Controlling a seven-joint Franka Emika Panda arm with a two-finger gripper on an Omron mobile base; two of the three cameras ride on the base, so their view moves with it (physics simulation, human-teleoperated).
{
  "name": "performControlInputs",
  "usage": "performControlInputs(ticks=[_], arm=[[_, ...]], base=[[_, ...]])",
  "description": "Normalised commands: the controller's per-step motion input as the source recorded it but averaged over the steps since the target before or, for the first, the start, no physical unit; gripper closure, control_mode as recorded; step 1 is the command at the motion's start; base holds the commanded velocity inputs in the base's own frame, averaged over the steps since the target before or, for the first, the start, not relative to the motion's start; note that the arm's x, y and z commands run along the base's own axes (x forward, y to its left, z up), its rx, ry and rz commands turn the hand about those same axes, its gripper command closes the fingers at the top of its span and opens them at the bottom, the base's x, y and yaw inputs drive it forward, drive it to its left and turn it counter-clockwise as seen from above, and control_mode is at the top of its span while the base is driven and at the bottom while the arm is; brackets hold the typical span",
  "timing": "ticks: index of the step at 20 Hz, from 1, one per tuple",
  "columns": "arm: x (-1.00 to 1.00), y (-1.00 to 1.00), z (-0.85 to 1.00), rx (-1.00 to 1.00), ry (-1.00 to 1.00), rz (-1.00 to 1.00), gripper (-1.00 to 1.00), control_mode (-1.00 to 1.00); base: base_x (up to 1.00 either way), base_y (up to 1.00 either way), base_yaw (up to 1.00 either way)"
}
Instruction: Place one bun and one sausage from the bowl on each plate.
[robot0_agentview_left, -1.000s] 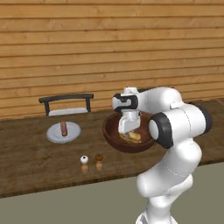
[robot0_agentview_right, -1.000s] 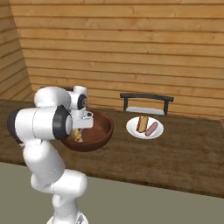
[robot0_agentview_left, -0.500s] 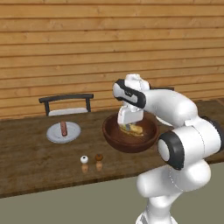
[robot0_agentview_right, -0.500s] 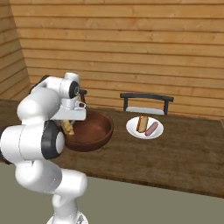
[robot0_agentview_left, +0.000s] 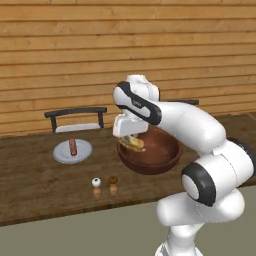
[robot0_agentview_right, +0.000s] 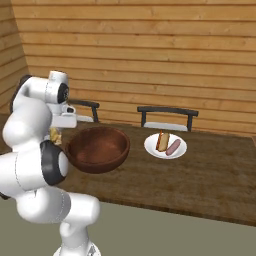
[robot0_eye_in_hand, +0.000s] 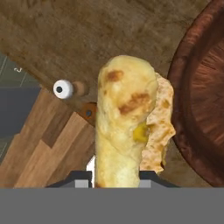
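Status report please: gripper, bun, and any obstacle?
Gripper shut on the bun, lifted at the bowl's left rim. Left plate holds one sausage. Two small shakers near, not blocking.

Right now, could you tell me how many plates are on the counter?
2. One plate lies left of the bowl, holding a sausage. The other plate lies right of the bowl, holding a bun and a sausage.

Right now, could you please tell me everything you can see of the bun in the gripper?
The bun is an oblong yellowish-tan roll with brown toasted patches, bread-like in look. The gripper is shut on its lower end, so it hangs lifted beside the left rim of the dark wooden bowl, above the table. A flaky, lighter piece shows behind it in the hand view.
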Motion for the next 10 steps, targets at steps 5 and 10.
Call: performControlInputs(ticks=[5,10], arm=[[0.11,0.80,0.10,-0.01,0.00,-0.09,1.00,-1.00],[0.27,0.83,-0.02,-0.04,0.00,-0.33,1.00,-1.00]], base=[[0.00,0.00,0.00],[0.00,0.00,0.00]])
